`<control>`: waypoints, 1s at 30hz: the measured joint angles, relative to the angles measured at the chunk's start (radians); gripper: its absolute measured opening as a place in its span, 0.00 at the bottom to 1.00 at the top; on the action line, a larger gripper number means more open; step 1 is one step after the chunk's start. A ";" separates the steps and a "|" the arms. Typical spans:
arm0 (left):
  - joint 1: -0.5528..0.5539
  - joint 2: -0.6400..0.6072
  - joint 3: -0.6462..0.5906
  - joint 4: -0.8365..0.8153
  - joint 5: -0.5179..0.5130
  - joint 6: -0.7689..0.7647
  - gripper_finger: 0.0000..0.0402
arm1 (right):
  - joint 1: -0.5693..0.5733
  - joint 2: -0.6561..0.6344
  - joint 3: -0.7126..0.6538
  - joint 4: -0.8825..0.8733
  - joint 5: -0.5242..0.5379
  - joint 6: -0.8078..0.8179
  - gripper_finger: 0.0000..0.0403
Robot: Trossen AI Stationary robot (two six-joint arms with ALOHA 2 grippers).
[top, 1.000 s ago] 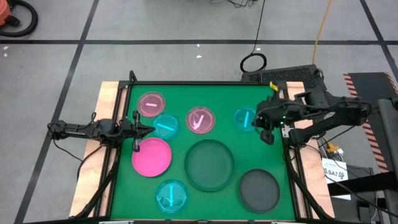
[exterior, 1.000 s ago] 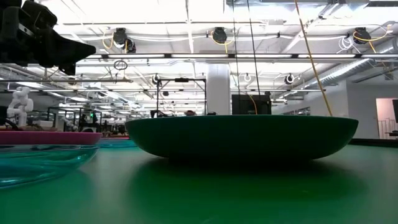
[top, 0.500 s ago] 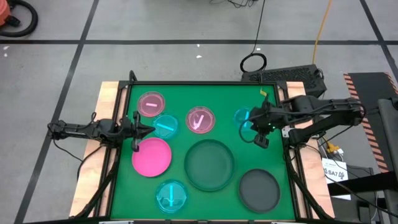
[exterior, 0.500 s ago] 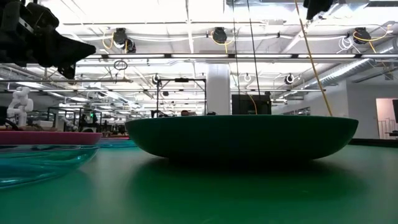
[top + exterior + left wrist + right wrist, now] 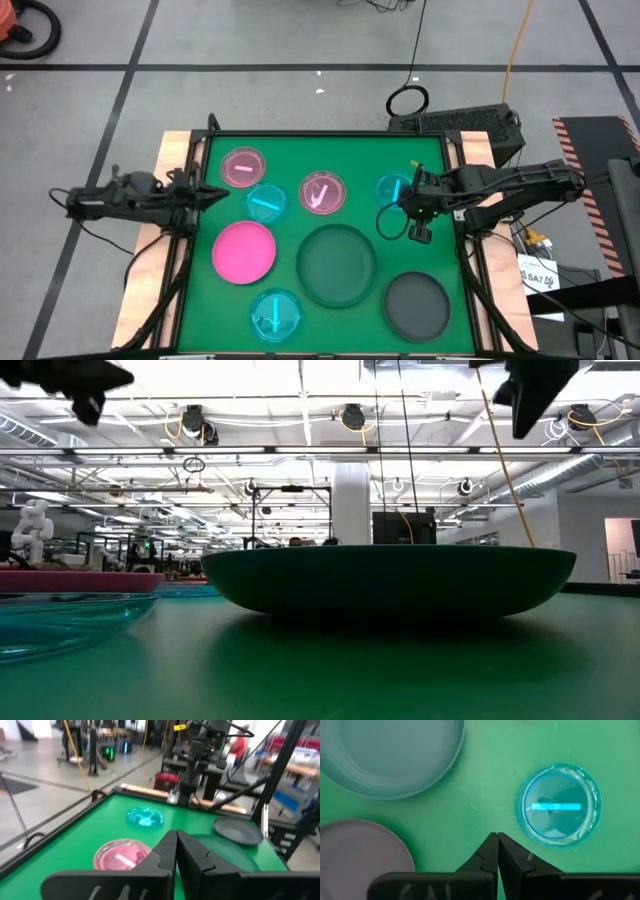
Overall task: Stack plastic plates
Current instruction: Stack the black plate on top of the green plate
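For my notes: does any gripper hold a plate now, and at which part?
No. The left gripper and right gripper are both shut on nothing; the right one hangs above the mat beside a small cyan plate.

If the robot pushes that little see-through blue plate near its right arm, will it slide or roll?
Probably slide: the small cyan plate lies flat on the green table, so rolling seems unlikely. It looks thin and translucent, likely light. Its low rim may be hard for fingers to catch.

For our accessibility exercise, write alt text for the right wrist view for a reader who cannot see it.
The right gripper, its jaws shut, hangs over the green table mat, holding nothing. Just beyond its tips lies a small round translucent cyan plastic plate; a large round dark green plastic plate and part of a grey plate lie to the side.
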 joint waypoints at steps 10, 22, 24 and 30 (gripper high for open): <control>0.000 0.305 0.423 -0.226 -0.003 -0.011 0.04 | 0.000 -0.012 -0.182 0.127 -0.046 -0.034 0.00; -0.001 0.642 0.682 -0.351 -0.008 -0.142 0.04 | 0.002 -0.025 -0.361 0.227 -0.188 -0.015 0.00; -0.002 0.684 0.686 -0.348 -0.008 -0.184 0.04 | 0.002 -0.027 -0.371 0.232 -0.188 0.018 0.00; -0.019 0.806 0.686 -0.348 -0.001 -0.313 0.04 | 0.002 -0.027 -0.379 0.286 -0.188 0.087 0.00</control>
